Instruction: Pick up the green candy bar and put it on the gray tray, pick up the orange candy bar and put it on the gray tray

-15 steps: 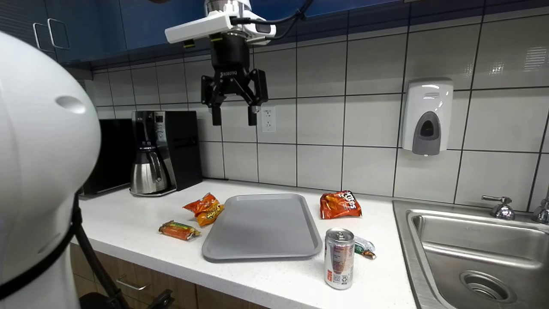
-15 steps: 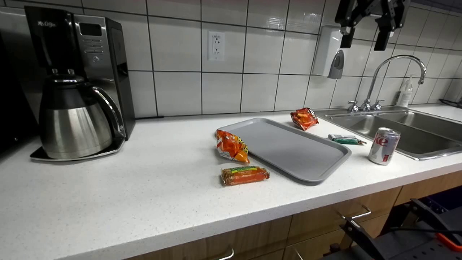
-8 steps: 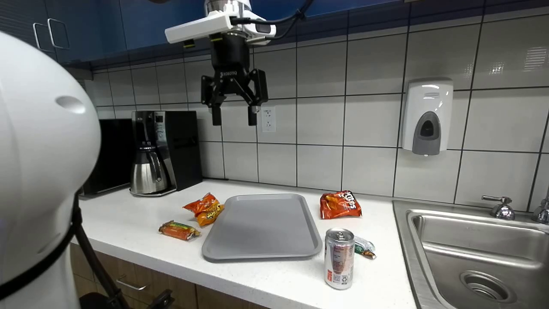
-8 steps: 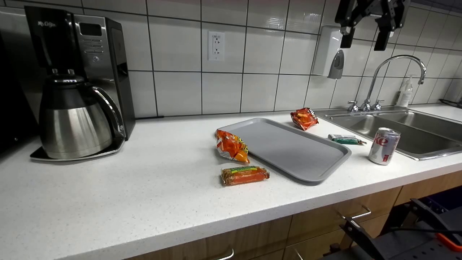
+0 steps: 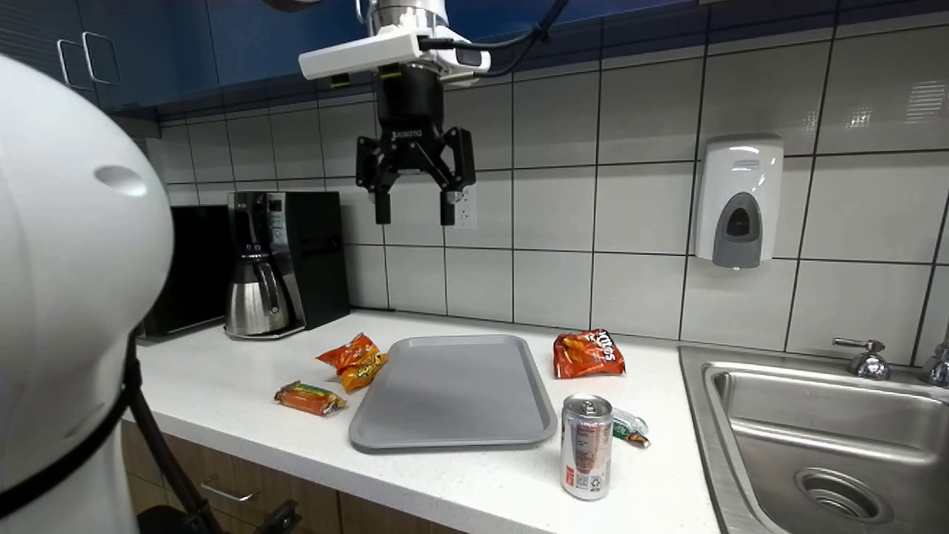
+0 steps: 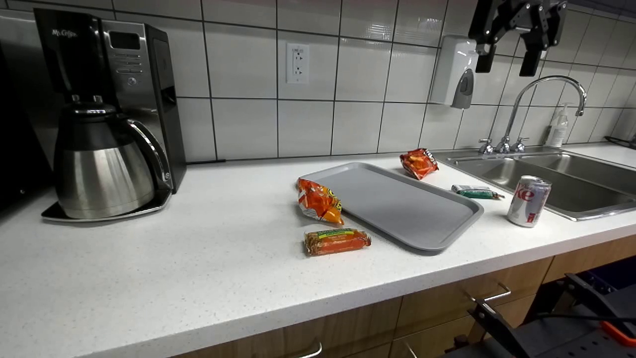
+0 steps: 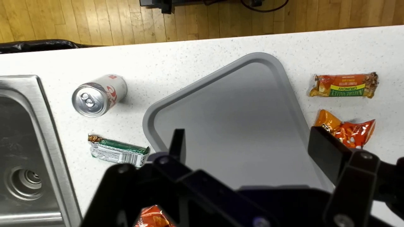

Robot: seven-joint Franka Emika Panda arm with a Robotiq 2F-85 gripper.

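In an exterior view, L to R: orange candy bar [image 5: 310,398] lies on counter [image 5: 222,386], near L side of gray tray [image 5: 456,393]; orange snack bag [image 5: 354,362] just beside it; gripper [image 5: 415,211] hangs well above tray, jaws spread wide, holding nothing; R of tray, red snack bag [image 5: 589,354], soda can [image 5: 586,449], green candy bar [image 5: 630,427] partly hidden by can

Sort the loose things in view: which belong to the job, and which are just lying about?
Job: green bar, orange bar, tray.

Lying about: can, bag near orange bar, other bag, coffee maker, pump bottle.
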